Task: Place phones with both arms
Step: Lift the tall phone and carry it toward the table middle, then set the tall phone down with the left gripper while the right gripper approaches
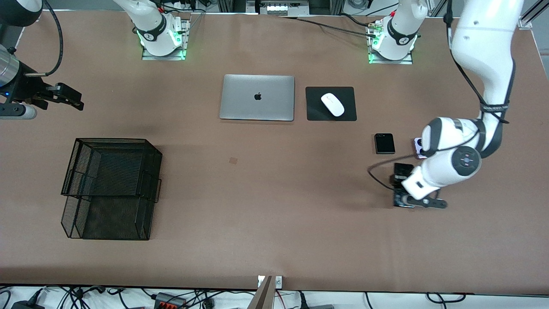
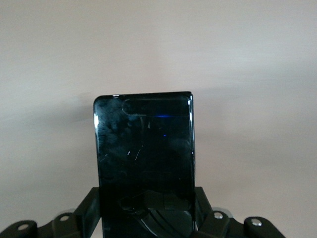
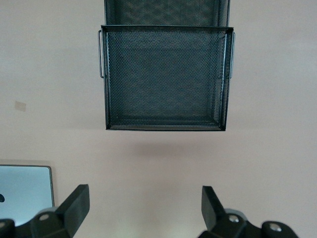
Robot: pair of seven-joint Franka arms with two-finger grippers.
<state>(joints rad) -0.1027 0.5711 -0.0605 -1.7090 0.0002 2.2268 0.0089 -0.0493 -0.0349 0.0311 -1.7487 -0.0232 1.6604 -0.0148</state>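
1. The left gripper (image 2: 148,218) is pinched on the long black glossy slab phone (image 2: 144,158); in the left wrist view the slab stands between the two black fingers (image 2: 86,210), its free end reaching away from them over bare brown tabletop (image 1: 274,206).
2. In the front view this gripper (image 1: 405,195) is low at the left arm's end of the tabletop, toward the edge nearest the front camera. The slab has left the surface.
3. Just beside it, farther from the front camera, lie the small squarish black flip phone (image 1: 384,143) and the small lilac-white flip phone (image 1: 417,146), the latter mostly hidden by the arm.
4. Step in hand, as I judge it: the grasp on the first phone is made; carrying it comes next. That calls for keeping clear of the two flip phones, then a long carry toward the black wire-mesh two-tier tray (image 1: 111,184), probably the goal, at the right arm's end.
5. The left arm (image 1: 484,64) drops from its base, folds sharply at the elbow, and turns its wrist (image 1: 450,165) downward.
6. The right gripper (image 3: 143,206) waits, fingers spread wide and empty, raised at the right arm's end edge (image 1: 64,98), its camera looking down on the tray (image 3: 166,79) and a corner of the silver closed laptop (image 3: 25,191).
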